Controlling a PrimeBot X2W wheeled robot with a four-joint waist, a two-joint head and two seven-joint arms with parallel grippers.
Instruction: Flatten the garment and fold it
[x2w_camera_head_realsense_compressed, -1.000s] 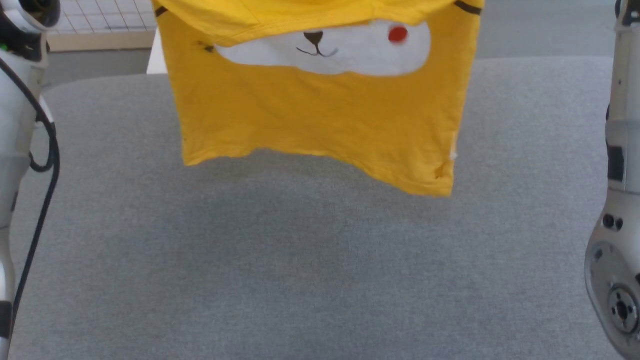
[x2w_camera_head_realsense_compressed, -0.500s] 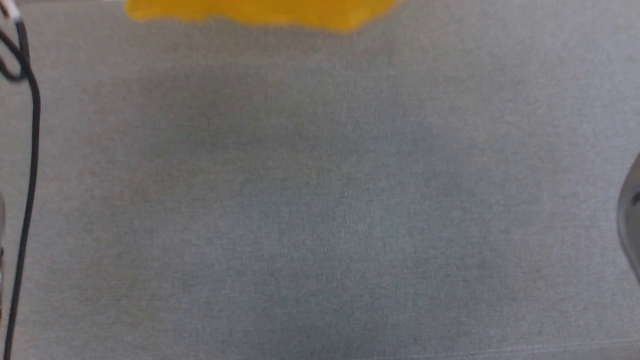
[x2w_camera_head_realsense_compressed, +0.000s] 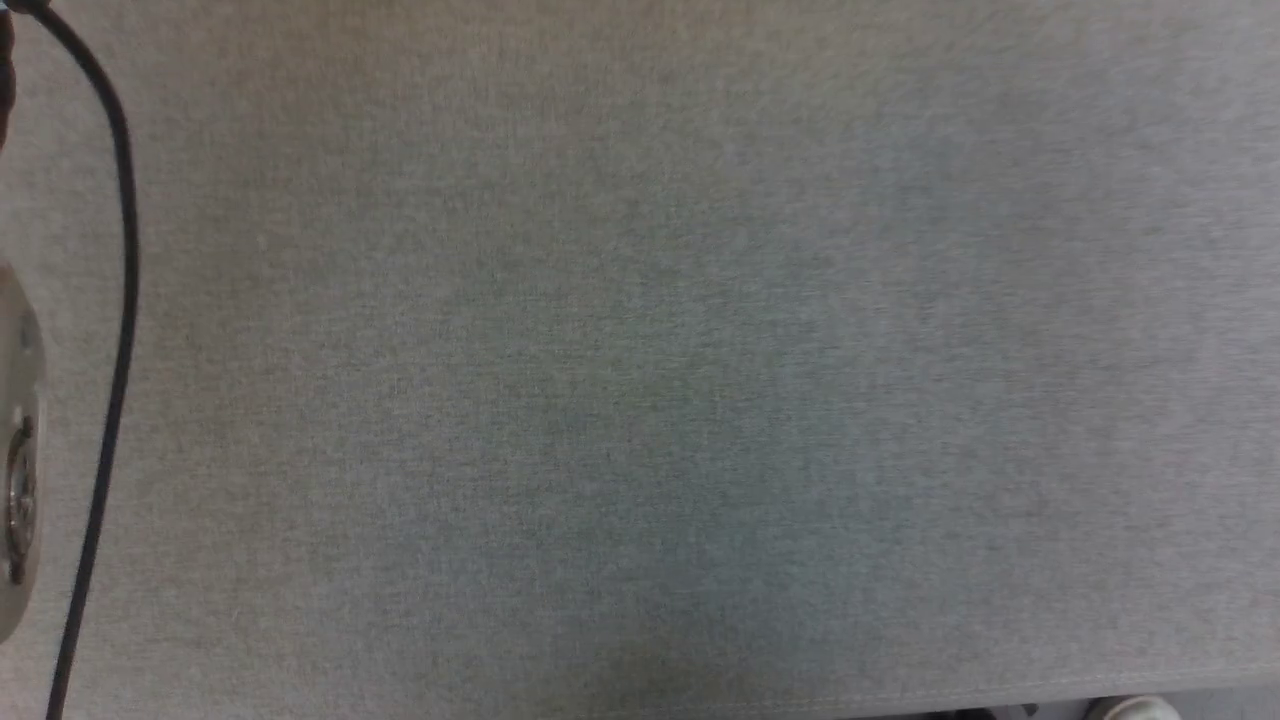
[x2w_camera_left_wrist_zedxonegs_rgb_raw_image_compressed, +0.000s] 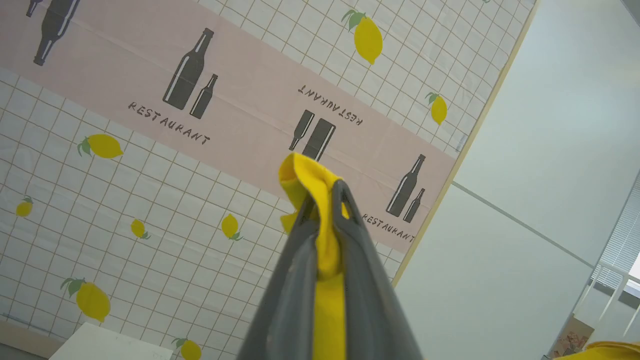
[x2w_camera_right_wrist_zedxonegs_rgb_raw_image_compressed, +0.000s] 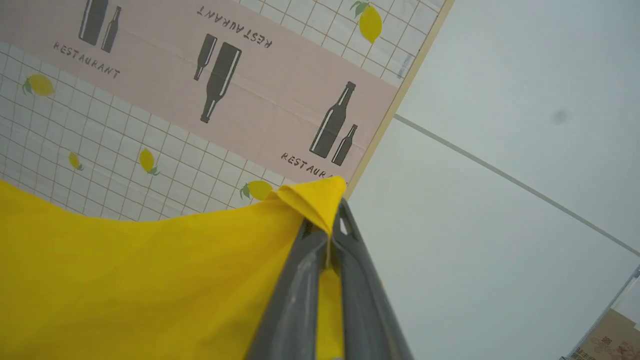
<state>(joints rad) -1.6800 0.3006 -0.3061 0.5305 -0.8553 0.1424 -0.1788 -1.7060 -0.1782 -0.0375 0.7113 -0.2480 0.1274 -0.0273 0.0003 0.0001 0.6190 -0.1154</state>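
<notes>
Grey bench (x2w_camera_head_realsense_compressed: 640, 360) cloth spreads below you, while against the lemon-print wall (x2w_camera_left_wrist_zedxonegs_rgb_raw_image_compressed: 150, 225) your left tool (x2w_camera_left_wrist_zedxonegs_rgb_raw_image_compressed: 325, 197) pinches a bunched corner of the yellow garment (x2w_camera_left_wrist_zedxonegs_rgb_raw_image_compressed: 307, 177) and your right tool (x2w_camera_right_wrist_zedxonegs_rgb_raw_image_compressed: 327, 220) clamps another corner, cloth sagging off to its left.

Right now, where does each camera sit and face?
Head: looks down at the table; left arm and cable at left edge.
Left wrist: along the left gripper, shut on the shirt, toward the poster.
Right wrist: along the right gripper, shut on the shirt, same poster.
Shared: wrist views show shirt and poster.
</notes>
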